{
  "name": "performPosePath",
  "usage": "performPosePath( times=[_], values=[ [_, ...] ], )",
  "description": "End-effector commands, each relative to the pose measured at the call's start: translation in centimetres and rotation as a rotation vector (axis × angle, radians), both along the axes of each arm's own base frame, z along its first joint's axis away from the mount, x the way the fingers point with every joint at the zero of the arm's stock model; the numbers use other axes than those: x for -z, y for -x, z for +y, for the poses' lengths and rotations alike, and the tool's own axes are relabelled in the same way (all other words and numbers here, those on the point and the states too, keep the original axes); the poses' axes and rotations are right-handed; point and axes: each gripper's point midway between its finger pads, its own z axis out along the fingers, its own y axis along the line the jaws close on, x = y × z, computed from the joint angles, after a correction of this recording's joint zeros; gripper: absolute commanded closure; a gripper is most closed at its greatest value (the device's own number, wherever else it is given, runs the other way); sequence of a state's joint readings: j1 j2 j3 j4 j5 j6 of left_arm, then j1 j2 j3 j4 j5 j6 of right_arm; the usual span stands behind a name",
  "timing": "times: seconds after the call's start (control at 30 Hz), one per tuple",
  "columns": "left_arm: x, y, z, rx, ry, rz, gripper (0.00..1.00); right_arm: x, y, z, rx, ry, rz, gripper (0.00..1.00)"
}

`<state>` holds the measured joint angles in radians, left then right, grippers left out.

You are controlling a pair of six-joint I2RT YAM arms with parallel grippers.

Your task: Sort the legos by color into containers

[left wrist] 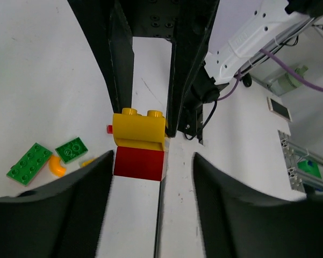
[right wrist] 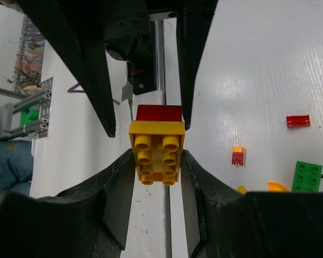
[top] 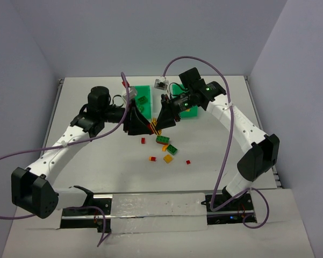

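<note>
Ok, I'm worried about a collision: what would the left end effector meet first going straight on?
Likely the red brick just ahead, joined to the yellow brick that the right end effector grips; depth is unclear.

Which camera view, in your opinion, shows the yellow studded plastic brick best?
The right wrist view: the yellow studded plastic brick sits centred, studs toward the camera, in the right gripper. The left wrist view shows its side; the top external view, only a sliver of it.
</note>
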<state>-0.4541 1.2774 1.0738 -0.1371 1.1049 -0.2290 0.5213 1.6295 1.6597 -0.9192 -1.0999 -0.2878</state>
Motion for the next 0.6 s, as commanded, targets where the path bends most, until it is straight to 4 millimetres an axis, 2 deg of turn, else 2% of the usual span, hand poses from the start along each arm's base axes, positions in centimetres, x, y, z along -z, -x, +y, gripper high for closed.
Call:
performPosePath(
  times=[0.0,0.03,0.2,0.33,0.4,0.57],
  values=[
    [0.0,0.8,-0.1,0.05,0.018,-0.018,0.5,-1.2,0.9,0.0,-0.03,-0.044,-0.028,1.0],
    [0.1,0.8,-0.1,0.049,0.018,-0.022,0.51,-1.2,0.9,0.0,-0.031,-0.045,-0.029,1.0],
    [1.1,0.7,0.0,0.05,-0.011,-0.017,0.72,-1.6,0.8,-0.5,-0.022,-0.055,-0.031,1.0],
    [1.9,0.0,0.4,0.027,-0.034,-0.021,0.98,-1.9,0.3,-1.3,0.0,-0.064,-0.033,1.0],
    [2.4,-0.4,0.7,0.013,-0.047,-0.022,1.0,-1.9,-0.2,-1.9,0.018,-0.062,-0.036,1.0],
    [4.3,-1.9,2.1,-0.042,-0.096,-0.036,1.0,-0.7,-3.1,-4.8,0.112,-0.02,-0.056,1.0]
  ],
)
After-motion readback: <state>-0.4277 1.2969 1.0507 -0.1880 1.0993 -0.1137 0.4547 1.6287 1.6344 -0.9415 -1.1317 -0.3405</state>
